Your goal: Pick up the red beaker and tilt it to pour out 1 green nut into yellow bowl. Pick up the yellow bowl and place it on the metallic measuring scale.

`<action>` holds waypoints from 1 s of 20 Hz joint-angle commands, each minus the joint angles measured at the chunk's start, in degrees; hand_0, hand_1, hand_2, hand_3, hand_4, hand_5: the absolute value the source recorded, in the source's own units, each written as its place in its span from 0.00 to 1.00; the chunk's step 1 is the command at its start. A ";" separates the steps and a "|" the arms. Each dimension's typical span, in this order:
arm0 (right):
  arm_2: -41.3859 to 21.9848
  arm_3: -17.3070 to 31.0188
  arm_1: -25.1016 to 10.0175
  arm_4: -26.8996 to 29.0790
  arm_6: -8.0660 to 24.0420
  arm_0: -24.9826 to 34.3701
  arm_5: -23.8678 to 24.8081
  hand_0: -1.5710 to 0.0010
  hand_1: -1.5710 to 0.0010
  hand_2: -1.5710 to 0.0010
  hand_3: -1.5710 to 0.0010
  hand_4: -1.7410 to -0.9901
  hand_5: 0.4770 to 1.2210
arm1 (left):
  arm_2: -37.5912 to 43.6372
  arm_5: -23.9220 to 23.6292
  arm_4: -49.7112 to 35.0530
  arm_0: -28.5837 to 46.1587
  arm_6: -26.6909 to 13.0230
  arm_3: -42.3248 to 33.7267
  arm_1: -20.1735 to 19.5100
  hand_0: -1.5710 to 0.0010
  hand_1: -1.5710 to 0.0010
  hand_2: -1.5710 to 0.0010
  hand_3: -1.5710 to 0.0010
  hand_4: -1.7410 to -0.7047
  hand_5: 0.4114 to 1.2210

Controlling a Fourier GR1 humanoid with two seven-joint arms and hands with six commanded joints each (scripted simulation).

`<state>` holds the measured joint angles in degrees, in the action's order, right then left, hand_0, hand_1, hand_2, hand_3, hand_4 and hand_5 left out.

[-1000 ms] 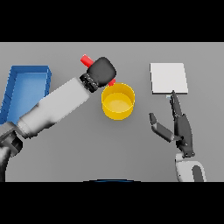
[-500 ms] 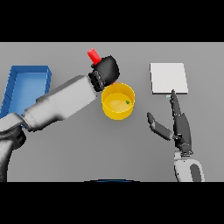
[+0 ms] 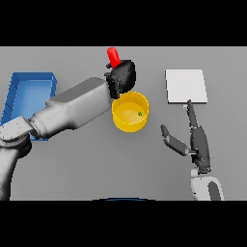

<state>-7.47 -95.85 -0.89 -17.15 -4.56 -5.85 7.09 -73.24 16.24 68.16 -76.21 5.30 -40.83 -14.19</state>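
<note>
Gripping the beaker, the left hand holds it tipped over just behind the bowl; half a second ago it was tipped too. Nut lies inside the bowl. Scale sits well right, open table between. Right hand: fingers straight, spread, near the scale's front edge. Tray far left.

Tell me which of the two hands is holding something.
The left hand, above the yellow bowl, is curled round the red beaker. The right hand is open beside the scale, holding nothing.
</note>
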 commanded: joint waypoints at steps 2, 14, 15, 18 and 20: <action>0.39 0.52 -0.24 -0.11 -0.57 -0.18 0.39 1.00 1.00 1.00 1.00 0.71 0.15 | 0.12 0.60 -0.40 -2.20 0.67 0.30 -0.46 0.00 0.00 0.00 0.00 0.01 1.00; 0.64 0.20 -0.03 3.15 -1.63 0.99 -1.89 1.00 1.00 1.00 1.00 0.72 0.16 | 19.18 -4.51 -17.12 -17.37 -1.79 18.07 -8.45 0.00 0.00 0.02 0.12 0.02 1.00; 0.78 0.64 0.07 3.76 -1.40 1.16 -2.26 1.00 1.00 1.00 1.00 0.72 0.16 | 22.60 -5.30 -20.55 -16.95 -3.68 20.37 -9.50 0.00 0.00 0.01 0.12 0.01 1.00; 1.22 1.40 -0.04 4.46 -1.61 1.81 -2.51 1.00 1.00 1.00 1.00 0.69 0.15 | 31.70 -8.04 -30.83 -14.65 -8.08 24.49 -12.98 0.00 0.00 0.01 0.13 0.01 1.00; 1.74 2.17 -0.90 4.44 -2.79 1.94 -2.57 1.00 1.00 1.00 1.00 0.69 0.15 | 36.12 -10.96 -36.97 -11.70 -7.23 25.41 -15.88 0.00 0.00 0.00 0.11 0.00 1.00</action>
<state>-5.72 -93.69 -1.81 -12.70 -7.33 -3.93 4.53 -37.19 5.41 31.06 -87.84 -1.94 -15.37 -30.17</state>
